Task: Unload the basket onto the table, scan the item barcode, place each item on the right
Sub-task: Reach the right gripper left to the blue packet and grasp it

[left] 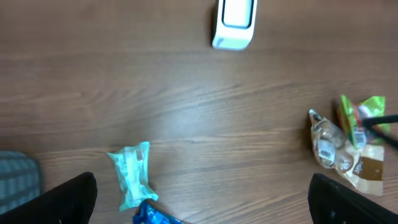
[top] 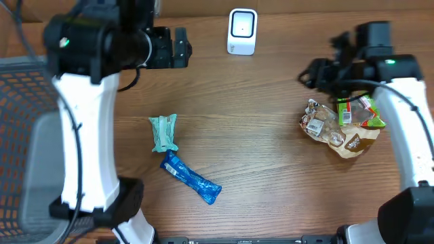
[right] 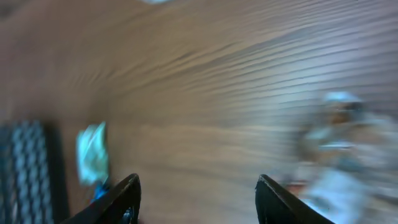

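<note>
Right hand (right: 197, 183) is spread with nothing between its fingers, hovering to the right of the scanner (top: 242, 30), while the left hand (left: 202, 180) is spread wide too and hangs left of the scanner, out of the way I'd guess. On the bench (top: 271, 156), down-right of the scanner, lies the clear snack bag (top: 337, 132), white label up and near the right hand, so I reckon that's the item to scan. Down-left of the scanner the blue wrapper (top: 192, 178) and mint packet (top: 163, 132) lie just beside each other, probably waiting their turn, and a green packet (top: 369, 112) is tucked against the snack bag.

The scanner (top: 242, 31) stands behind, wrappers (top: 163, 132) left, snack bags (top: 339, 129) right.
</note>
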